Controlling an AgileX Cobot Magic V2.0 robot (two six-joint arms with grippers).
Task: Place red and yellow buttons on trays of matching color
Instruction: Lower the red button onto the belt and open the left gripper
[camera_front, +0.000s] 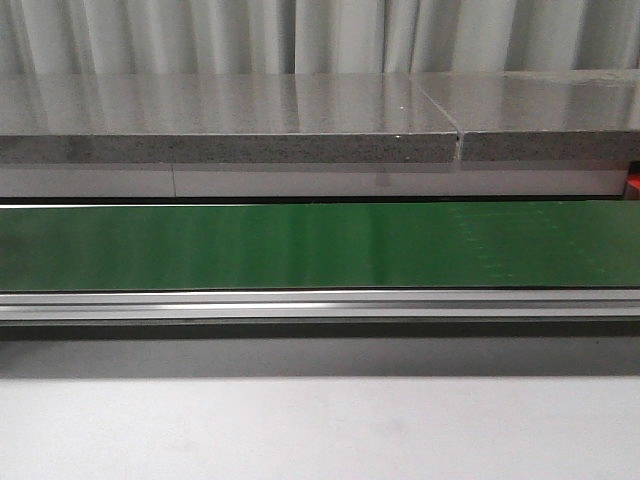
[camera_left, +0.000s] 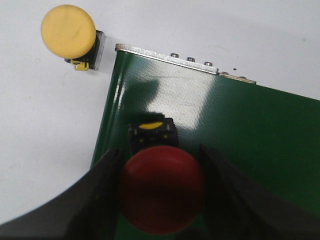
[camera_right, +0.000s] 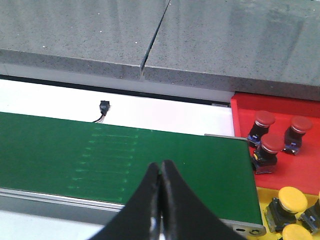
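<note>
Out front, a long green conveyor belt runs across the whole width, framed along its near edge by a silver aluminium rail. Behind it sits a grey speckled stone ledge with a seam toward its right, and pale pleated curtains close off the room at the back. A plain white tabletop fills the near side. Neither of my arms shows in the front view.

My left gripper hangs over the end of the belt, its two black fingers spread either side of a red mushroom-head push button with a black base and yellow insert. The red dome sits right between the fingers at the belt's end edge; the fingers look just beside the cap, but I cannot tell whether they are actually pressing on it. Off the belt's corner, on the white surface, stands a yellow mushroom-head push button with a clear housing, dome up, well apart from my fingers. A metal end plate with small screws caps the belt there.

My right gripper has its black fingertips pressed together, holding nothing, above the belt's near edge. Past the belt's end stands a red plastic tray carrying three red buttons, and next to it a yellow plastic tray with several yellow buttons. A small black connector on a wire rests on the white strip behind the belt.
</note>
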